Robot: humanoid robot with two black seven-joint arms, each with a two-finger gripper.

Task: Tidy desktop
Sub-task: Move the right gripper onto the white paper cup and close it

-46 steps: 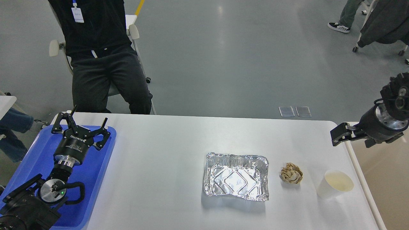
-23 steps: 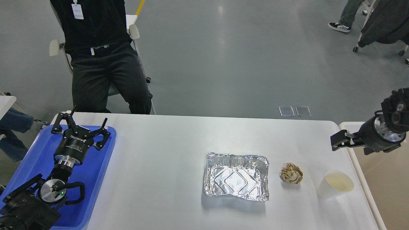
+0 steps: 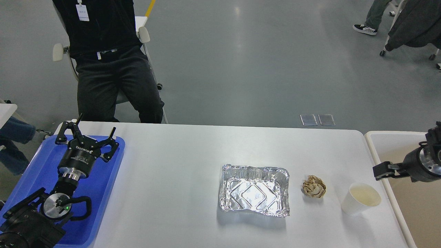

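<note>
The white desktop (image 3: 172, 165) holds an empty crumpled foil tray (image 3: 255, 189), a crumpled brown paper ball (image 3: 314, 186) and a white paper cup (image 3: 360, 199) standing upright at the right. My left gripper (image 3: 88, 135) is open and empty, hovering over the far end of the blue tray (image 3: 106, 179) at the left. My right gripper (image 3: 380, 170) is small and dark. It sits over the desktop's right edge, just above and right of the cup and apart from it. Its fingers cannot be told apart.
A cream-white rimmed bin (image 3: 375, 141) stands against the desktop's right side. A person in black (image 3: 110, 69) sits on a chair beyond the far left corner. Other people's legs and a chair are at the far right.
My right arm has moved down and to the right, from above the desktop's far right corner to beside the cup. The left arm has not moved.
</note>
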